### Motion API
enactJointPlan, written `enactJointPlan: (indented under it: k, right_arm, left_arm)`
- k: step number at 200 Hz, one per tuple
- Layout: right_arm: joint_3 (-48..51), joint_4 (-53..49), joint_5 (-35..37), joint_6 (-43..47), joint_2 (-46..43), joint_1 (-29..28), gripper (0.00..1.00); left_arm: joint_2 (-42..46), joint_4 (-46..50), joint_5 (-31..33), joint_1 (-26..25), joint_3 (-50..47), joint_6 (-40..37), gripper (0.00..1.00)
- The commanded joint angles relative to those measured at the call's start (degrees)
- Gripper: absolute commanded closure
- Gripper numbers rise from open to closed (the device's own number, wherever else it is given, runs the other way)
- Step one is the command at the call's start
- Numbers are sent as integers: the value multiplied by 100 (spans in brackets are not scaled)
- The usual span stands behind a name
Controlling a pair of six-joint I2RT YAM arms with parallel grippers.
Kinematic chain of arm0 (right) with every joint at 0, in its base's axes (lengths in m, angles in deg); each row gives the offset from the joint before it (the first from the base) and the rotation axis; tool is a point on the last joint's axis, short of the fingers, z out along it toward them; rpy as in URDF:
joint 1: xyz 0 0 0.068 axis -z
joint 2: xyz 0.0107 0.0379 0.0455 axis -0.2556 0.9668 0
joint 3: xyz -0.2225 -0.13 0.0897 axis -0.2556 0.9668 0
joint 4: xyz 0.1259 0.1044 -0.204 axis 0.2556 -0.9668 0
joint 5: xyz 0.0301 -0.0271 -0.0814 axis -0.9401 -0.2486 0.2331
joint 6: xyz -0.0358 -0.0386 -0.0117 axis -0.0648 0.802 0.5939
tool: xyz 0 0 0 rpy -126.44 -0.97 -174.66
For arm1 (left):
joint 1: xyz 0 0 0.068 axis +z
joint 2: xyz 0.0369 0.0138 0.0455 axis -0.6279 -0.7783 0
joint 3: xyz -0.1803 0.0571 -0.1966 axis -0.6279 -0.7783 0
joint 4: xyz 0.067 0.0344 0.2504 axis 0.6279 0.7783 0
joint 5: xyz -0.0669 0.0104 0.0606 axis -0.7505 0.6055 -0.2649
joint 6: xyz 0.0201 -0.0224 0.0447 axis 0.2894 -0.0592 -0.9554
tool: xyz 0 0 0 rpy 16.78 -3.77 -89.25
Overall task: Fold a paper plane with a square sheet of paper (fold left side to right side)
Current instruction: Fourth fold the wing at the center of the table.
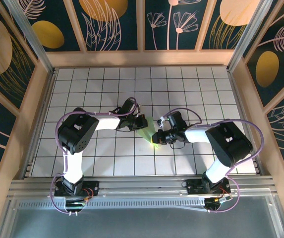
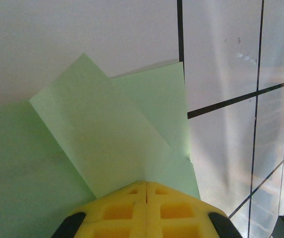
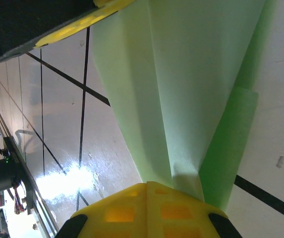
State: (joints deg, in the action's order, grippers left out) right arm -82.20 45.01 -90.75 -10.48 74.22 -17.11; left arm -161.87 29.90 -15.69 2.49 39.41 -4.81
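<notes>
From above, we see a white desk ruled with a dark grid and walled by panels painted with gold leaves and flowers on dark blue. Two white and black arms reach in from the near edge and meet near the middle of the desk.

Between them is the green paper, pale and thin, folded into a narrow strip that runs slantwise from one arm to the other. The left tool is at the strip's far end. The right tool is at its near end, where the paper looks brightest.

In the left wrist view, the left tool's yellow pads are pressed together with no gap between them. A slanted folded flap runs down, still wide, under them, so the tool seems to pinch the paper there. A second layer lies behind the flap, with its upper corner beside a dark grid line. More green spreads out to the left.

In the right wrist view, the right tool's yellow pads are also closed tight. The paper narrows into them and puckers slightly where it enters, so this tool grips it too. From there the paper widens away, with a long crease down its length. A deeper green part of it shows to the right. A yellow finger of the left tool touches the paper's far edge.
</notes>
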Motion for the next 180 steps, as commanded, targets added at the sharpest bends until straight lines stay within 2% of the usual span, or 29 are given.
enactJointPlan:
  k: [1, 106, 143, 180]
  right_arm:
    - [112, 33, 121, 6, 84, 28, 100]
    - [149, -729, 671, 106, 285, 28, 100]
    - [133, -936, 886, 125, 391, 28, 100]
    - [131, -943, 965, 40, 423, 28, 100]
  left_arm:
    - [-181, 591, 490, 37, -105, -125, 100]
    - [-14, 442, 324, 42, 30, -128, 100]
    - [339, 214, 172, 43, 143, -172, 96]
    - [824, -317, -155, 27, -271, 10, 97]
